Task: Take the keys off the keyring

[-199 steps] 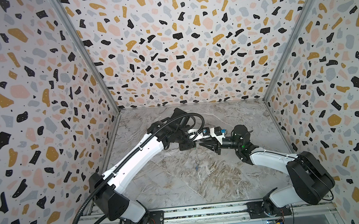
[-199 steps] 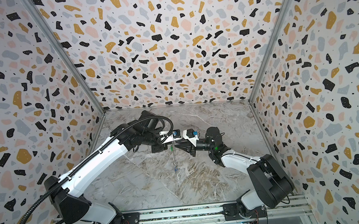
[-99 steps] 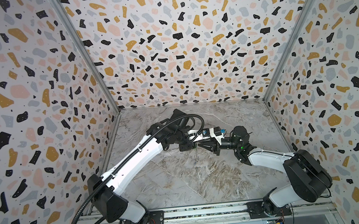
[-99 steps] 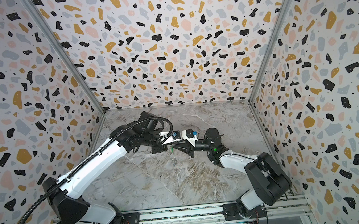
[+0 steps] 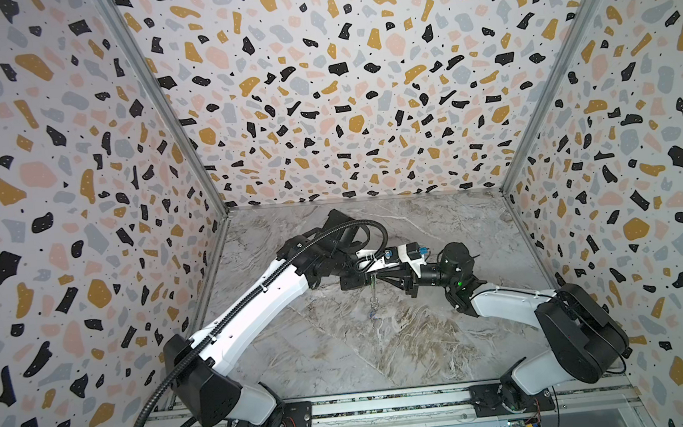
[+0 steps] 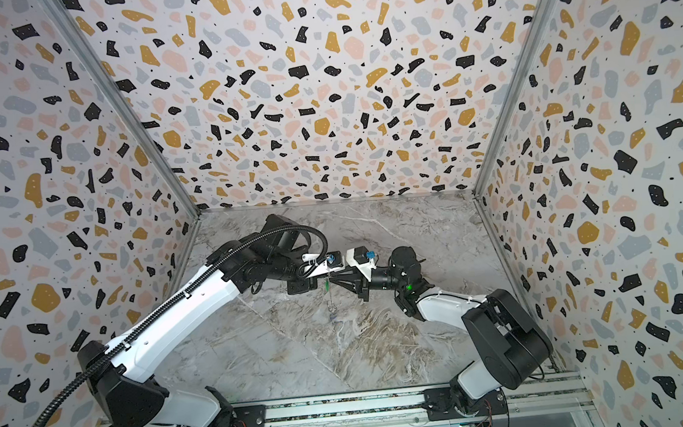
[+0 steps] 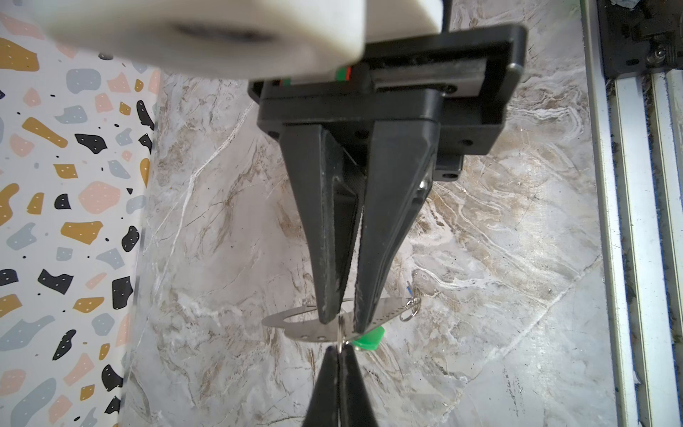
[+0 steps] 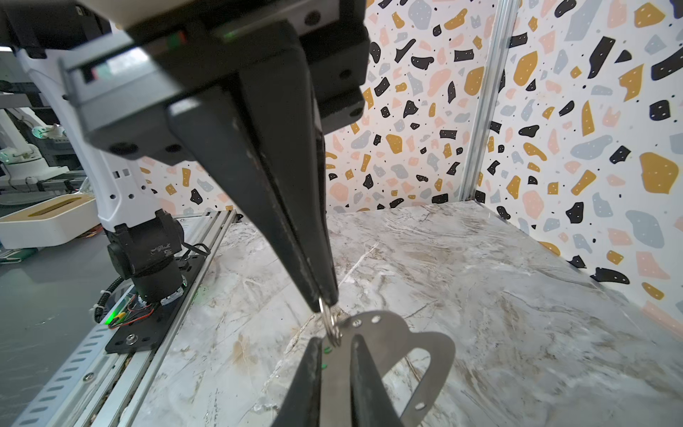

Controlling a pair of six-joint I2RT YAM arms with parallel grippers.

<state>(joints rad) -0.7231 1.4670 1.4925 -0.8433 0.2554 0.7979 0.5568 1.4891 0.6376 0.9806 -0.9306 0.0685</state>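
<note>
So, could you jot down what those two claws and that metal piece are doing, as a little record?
Left gripper: shut on a wire ring at the edge of the keyring, a flat metal plate held above the table
Right gripper: closing on the plate
Green tag: right beside that ring
Blue tag: dangling at the plate's low end
Both tags: apparently not yet off

grippers: left gripper (image 7: 340, 321) and right gripper (image 8: 326, 297) are set tip to tip over the table (image 5: 342, 348)
keyring (image 8: 425, 340): hanging from wire ring in left tips
wire ring (image 8: 331, 325): pinned in left tips, at keyring edge
key (image 7: 367, 338): seen just beside keyring
</note>
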